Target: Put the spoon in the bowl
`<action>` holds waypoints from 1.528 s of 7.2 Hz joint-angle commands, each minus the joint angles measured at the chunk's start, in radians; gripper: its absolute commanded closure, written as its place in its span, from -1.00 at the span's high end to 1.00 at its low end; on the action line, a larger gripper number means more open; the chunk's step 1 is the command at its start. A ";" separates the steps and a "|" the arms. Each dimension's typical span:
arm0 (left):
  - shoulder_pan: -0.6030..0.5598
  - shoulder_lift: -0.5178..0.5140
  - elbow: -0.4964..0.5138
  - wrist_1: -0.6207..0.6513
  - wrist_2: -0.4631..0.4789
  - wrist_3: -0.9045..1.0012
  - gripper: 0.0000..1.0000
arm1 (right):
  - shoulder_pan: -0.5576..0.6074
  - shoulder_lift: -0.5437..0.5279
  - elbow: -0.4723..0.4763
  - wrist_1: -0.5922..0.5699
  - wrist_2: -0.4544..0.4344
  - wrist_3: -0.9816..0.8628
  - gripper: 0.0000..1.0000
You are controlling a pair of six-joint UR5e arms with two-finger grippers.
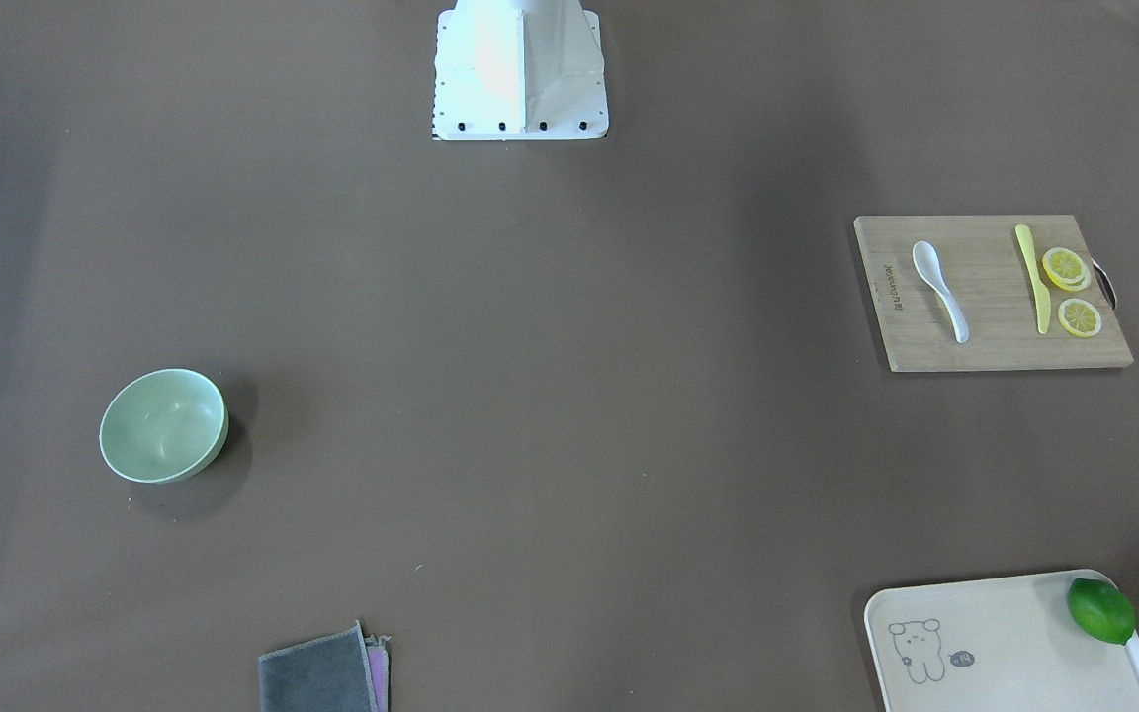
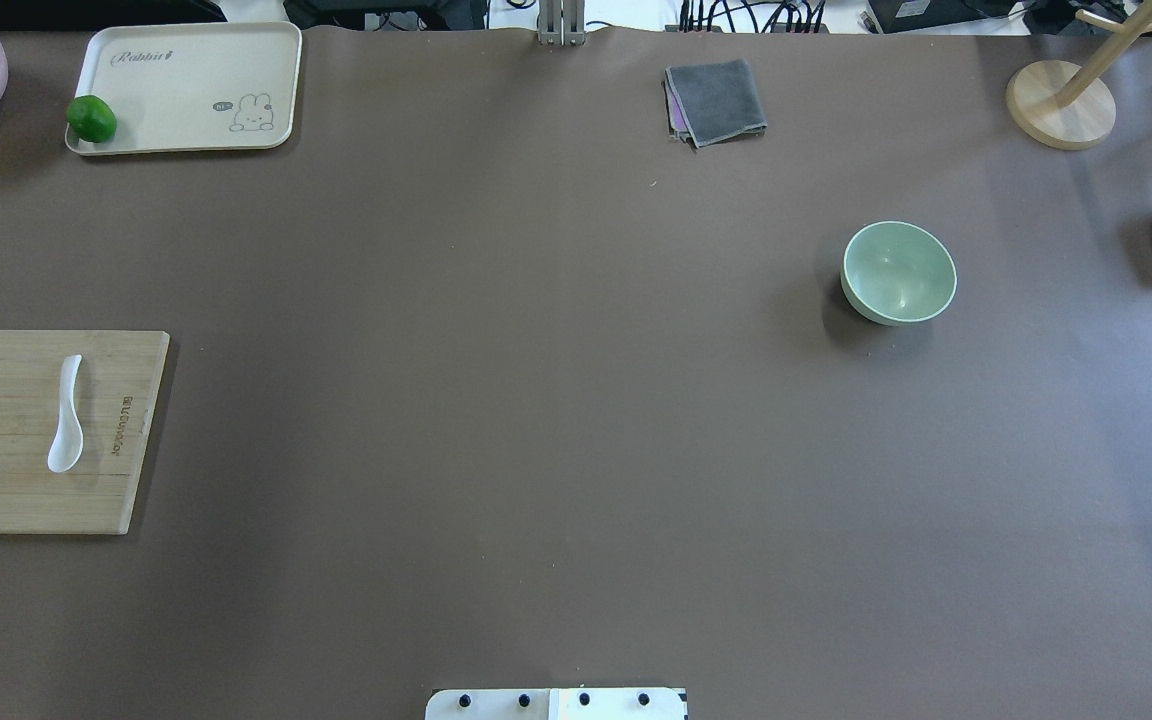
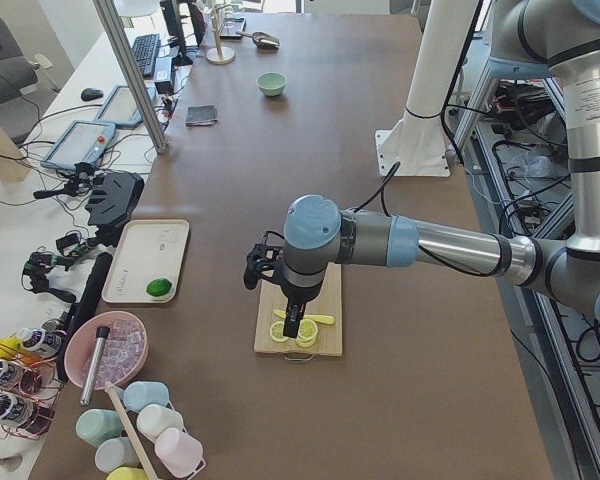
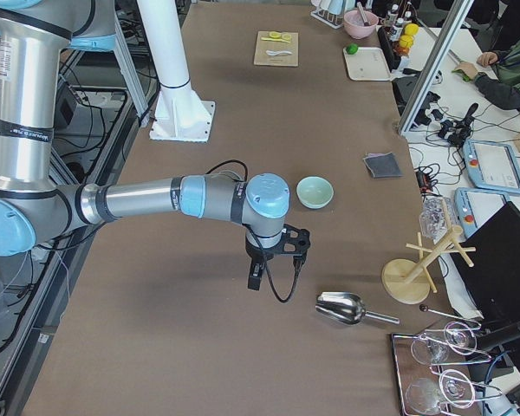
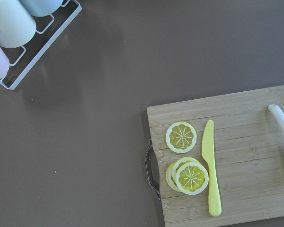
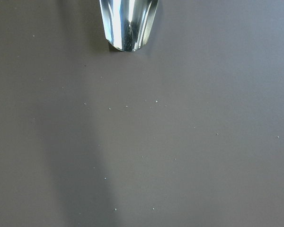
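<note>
Currently spoon point(image 2: 66, 415) lies on the cutting board point(image 2: 26, 480) at the table's left edge, left gripper point(image 3: 293, 326) hanging above that board, forearm level. Bowl point(image 2: 899, 272) sits toward the right edge, right gripper point(image 4: 254, 277) pointing down nearby. Finger spread on both: cannot tell.

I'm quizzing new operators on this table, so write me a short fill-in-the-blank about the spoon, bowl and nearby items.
The spoon lies on the wooden ____.
The bowl holds ____.
The lime sits on the cream ____.
Between the spoon and the lemon slices lies the yellow ____.
Missing: cutting board; nothing; tray; knife.
</note>
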 commanded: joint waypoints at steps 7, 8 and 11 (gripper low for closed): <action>-0.004 0.003 -0.011 -0.099 -0.003 0.026 0.96 | -0.002 -0.002 -0.004 0.364 0.046 0.003 1.00; -0.004 0.002 0.005 -0.208 -0.003 0.028 0.96 | -0.003 -0.002 -0.014 0.474 0.046 0.011 1.00; 0.000 -0.087 0.135 -0.426 -0.056 0.025 0.96 | -0.116 0.027 -0.017 0.657 0.046 0.012 1.00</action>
